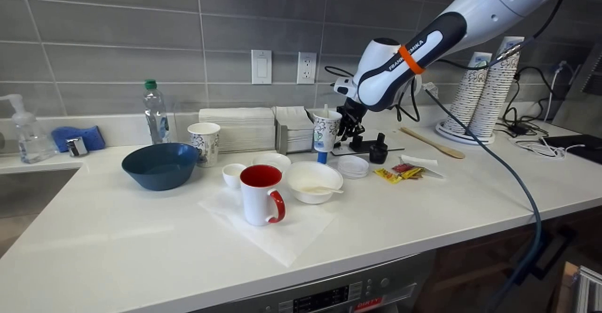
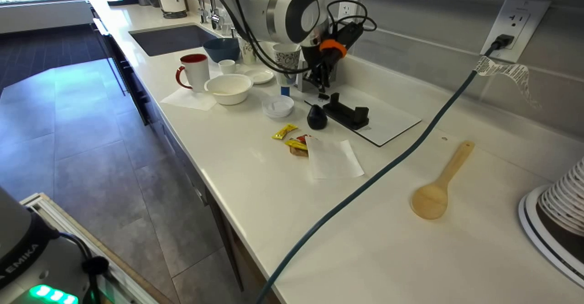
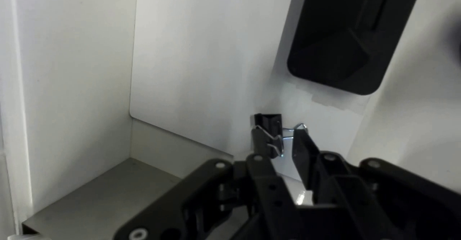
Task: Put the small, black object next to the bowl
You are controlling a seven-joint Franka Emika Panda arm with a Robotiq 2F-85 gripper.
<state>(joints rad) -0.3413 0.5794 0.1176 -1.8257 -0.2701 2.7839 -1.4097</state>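
The small black object looks like a black binder clip with silver wire handles. It lies on a white sheet and shows in an exterior view as a dark speck just under the fingertips. My gripper points down over it, fingers partly apart. The left finger overlaps the clip's body and the right finger is by a wire handle; whether they touch it I cannot tell. The gripper also shows in both exterior views. A white bowl stands on the counter, also in an exterior view. A dark blue bowl stands nearer the sink.
A black stand is beside the clip; it also shows in the wrist view. A black rounded object, white lids, a paper cup and napkin stacks are close by. A red-and-white mug is near the white bowl.
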